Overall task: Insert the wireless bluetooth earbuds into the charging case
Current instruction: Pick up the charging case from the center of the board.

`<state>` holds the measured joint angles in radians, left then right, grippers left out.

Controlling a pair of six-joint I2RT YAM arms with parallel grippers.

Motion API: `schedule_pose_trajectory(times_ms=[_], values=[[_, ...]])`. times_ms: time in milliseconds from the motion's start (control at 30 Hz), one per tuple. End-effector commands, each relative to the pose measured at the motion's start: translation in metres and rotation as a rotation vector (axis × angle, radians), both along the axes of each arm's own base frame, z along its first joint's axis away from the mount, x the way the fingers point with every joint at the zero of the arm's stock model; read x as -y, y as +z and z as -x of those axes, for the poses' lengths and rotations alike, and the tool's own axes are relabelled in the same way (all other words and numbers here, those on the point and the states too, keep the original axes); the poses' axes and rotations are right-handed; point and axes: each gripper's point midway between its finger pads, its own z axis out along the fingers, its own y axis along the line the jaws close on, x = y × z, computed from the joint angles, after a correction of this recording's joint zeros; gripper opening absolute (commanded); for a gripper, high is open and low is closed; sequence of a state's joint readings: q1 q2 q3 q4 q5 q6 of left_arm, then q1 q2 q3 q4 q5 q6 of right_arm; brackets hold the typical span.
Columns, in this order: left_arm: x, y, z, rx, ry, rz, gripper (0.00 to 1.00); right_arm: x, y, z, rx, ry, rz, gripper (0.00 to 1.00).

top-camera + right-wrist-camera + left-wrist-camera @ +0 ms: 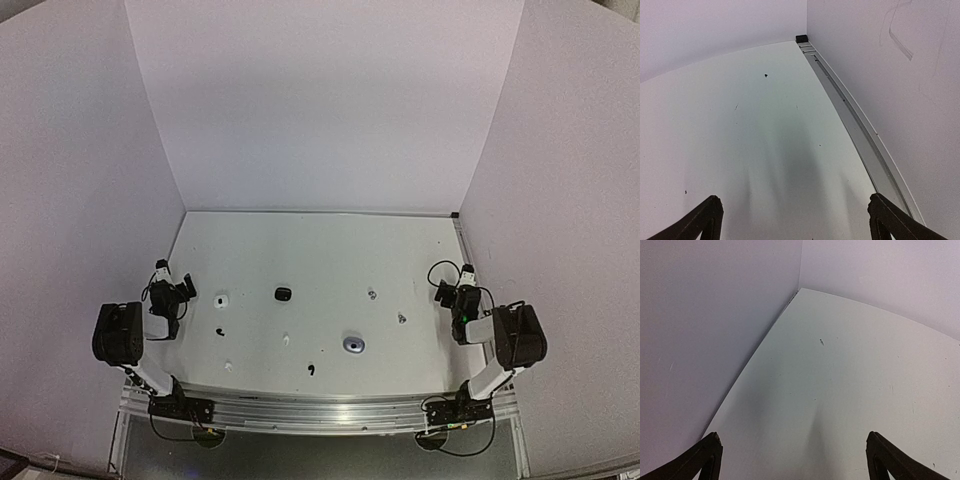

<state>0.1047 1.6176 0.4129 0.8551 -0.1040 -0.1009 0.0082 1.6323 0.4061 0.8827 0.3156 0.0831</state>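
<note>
Left tool and right tool both hang released. The nearest black earbud lies at four o'clock of the left tool, the white charging case at three.

The flat matte white table top is showing one plain colour, and the smooth panel walls around it are looking pale lilac. At the left, the small white pebble-shaped plastic case is almost blending with the surface. To its right, the black pebble-shaped plastic case is standing out strongly. Nearer and further right, the silvery grey pebble-shaped plastic case is showing a darker middle. The tiny bean-shaped plastic earbuds are appearing in three colours: the left black earbud and the near black earbud, the middle white earbud and the near-left white earbud, the far grey earbud and the right grey earbud.
</note>
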Motion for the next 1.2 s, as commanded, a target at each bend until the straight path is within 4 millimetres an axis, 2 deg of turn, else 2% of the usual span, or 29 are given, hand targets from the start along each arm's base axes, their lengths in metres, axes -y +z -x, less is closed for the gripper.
schedule_pose_trajectory(times_ms=[0,167,300,433,467,500,567,700,833,900,967,1033,1167], values=[[0.001,0.008,-0.008,0.023,-0.016,-0.009,1.0,-0.006,0.034,-0.006,0.032,0.038,-0.003,0.96],[0.001,0.008,-0.007,0.023,-0.016,-0.009,1.0,-0.014,0.057,-0.003,0.049,0.08,-0.015,0.96],[0.003,0.01,-0.008,0.019,-0.026,-0.009,1.0,-0.019,0.06,-0.001,0.027,0.097,-0.059,0.95],[-0.001,0.027,-0.013,-0.037,-0.008,-0.007,1.0,-0.029,0.064,-0.003,-0.05,0.145,-0.095,0.92],[0.002,0.031,-0.014,-0.07,-0.032,-0.015,1.0,-0.034,0.062,-0.002,-0.087,0.164,-0.111,0.91],[0.008,0.048,-0.02,-0.075,-0.076,-0.022,1.0,-0.038,0.063,-0.002,-0.12,0.186,-0.129,0.9],[0.023,0.063,-0.022,-0.102,-0.166,-0.01,1.0,-0.051,0.07,-0.004,-0.169,0.243,-0.167,0.88],[0.061,0.11,-0.017,-0.015,-0.378,0.03,0.98,-0.089,0.081,0.004,-0.216,0.421,-0.23,0.88],[0.103,0.148,0.0,0.073,-0.59,0.067,0.93,-0.127,0.09,0.019,-0.25,0.549,-0.248,0.87],[0.125,0.156,0.01,0.081,-0.669,0.078,0.92,-0.144,0.09,0.027,-0.292,0.58,-0.255,0.85],[0.144,0.16,0.02,0.084,-0.736,0.077,0.91,-0.178,0.09,0.041,-0.323,0.678,-0.218,0.85],[0.166,0.161,0.031,0.085,-0.807,0.08,0.91,-0.218,0.087,0.063,-0.358,0.825,-0.163,0.85],[0.19,0.16,0.044,0.081,-0.893,0.118,0.91,-0.279,0.073,0.111,-0.416,1.132,-0.018,0.86]])
